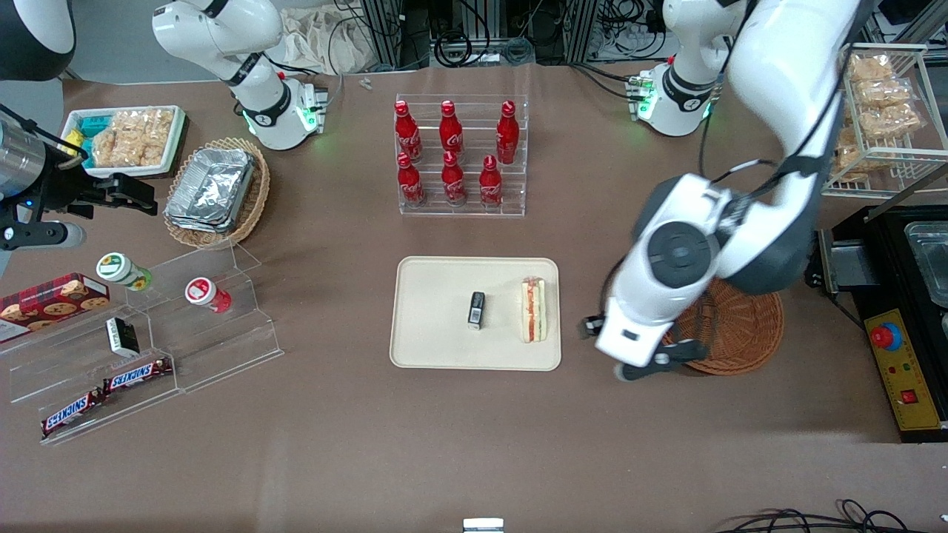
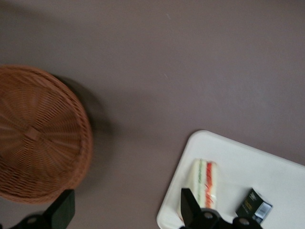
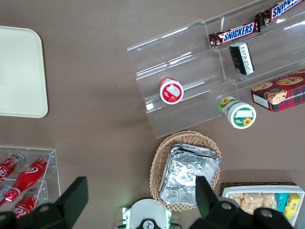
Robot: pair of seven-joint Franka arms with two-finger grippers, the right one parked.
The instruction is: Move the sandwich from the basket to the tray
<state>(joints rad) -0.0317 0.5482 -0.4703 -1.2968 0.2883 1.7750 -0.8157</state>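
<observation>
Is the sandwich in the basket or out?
Out: the sandwich lies on the tray; the open gripper hangs above the bare table between tray and basket.

The basket is woven from reddish-brown wicker with a ribbed, rough weave. The tray is made of smooth, matt cream plastic. The sandwich is formed of soft pale bread. The worktop is covered in a matt brown surface. The tool, held near the basket's rim, is finished in matt black, with its fingers spread apart.

Bare table between tray and basket
The gripper hangs spread-fingered above the open strip separating tray from basket.
</observation>
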